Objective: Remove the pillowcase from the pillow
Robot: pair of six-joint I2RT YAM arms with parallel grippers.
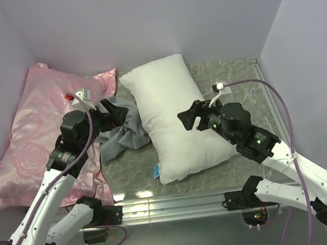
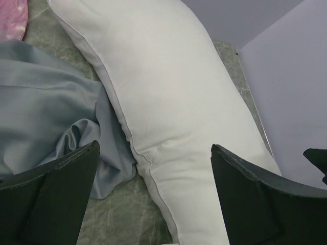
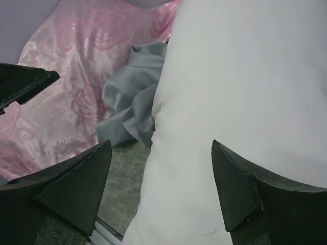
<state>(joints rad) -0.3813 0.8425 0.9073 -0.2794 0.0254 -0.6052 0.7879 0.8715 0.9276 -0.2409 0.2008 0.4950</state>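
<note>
The pillowcase (image 1: 123, 133) lies crumpled on the table (image 1: 128, 177), right against the pillow (image 1: 171, 115), which sits bare, so the stripping looks done! Left gripper (image 1: 110, 112) hangs released over the cloth and right gripper (image 1: 189, 115) is spread empty above the pillow. Next call: lift both arms clear. The pink pillow (image 1: 34, 131) crowds the left side.

— What sort of place would we call this?
— A robot test cell, we'd say, not a bedroom; plain pale walls (image 1: 140, 19) box in a small marbled bench (image 1: 238, 81) on three sides; an aluminium rail (image 1: 172, 203) runs along its near edge.
— And the bedding?
— We take it for props; the pink satin pillow (image 1: 30, 143) lies at the far left and the white pillow on the bench between the left arm (image 1: 47, 195) and the right arm (image 1: 285, 156); a purple cable (image 1: 247, 81) trails across it.
</note>
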